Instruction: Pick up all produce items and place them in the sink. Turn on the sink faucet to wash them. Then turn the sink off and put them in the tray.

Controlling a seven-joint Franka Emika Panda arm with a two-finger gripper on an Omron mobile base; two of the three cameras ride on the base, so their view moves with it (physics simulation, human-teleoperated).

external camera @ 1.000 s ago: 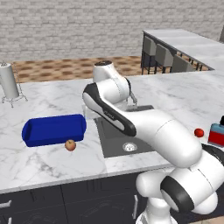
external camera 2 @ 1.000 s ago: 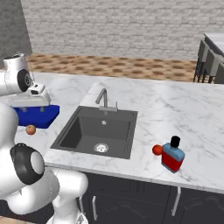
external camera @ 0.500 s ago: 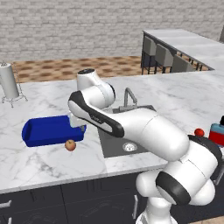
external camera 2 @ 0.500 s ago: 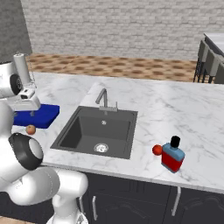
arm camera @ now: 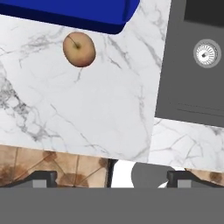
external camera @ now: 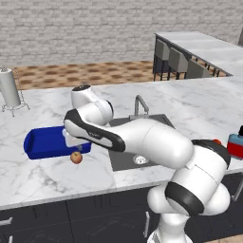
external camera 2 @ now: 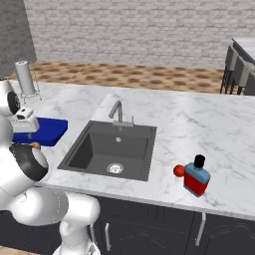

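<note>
An orange-red apple [arm camera: 79, 49] lies on the marble counter just in front of the long blue tray [arm camera: 74, 13]. In the left base view the apple [external camera: 76, 157] sits below my gripper [external camera: 74, 142], which hangs over the tray's [external camera: 45, 142] near right end. My gripper [arm camera: 113, 177] is open and empty, well above the counter and apart from the apple. A red tomato [external camera 2: 178, 171] rests right of the dark sink [external camera 2: 82, 149], against a red-and-blue bottle. The silver faucet [external camera 2: 118, 111] stands behind the basin, with no water visible.
The red-and-blue bottle [external camera 2: 196, 177] stands on the counter right of the sink. A white cylinder on a wire stand [external camera: 9, 88] is at the far left back. The round drain [arm camera: 207, 53] shows in the basin. Bar stools [external camera: 178, 61] stand beyond the counter.
The arm has swung left from over the sink's left side to above the tray's right end and the apple. The jaws stayed open. Nothing on the counter moved.
</note>
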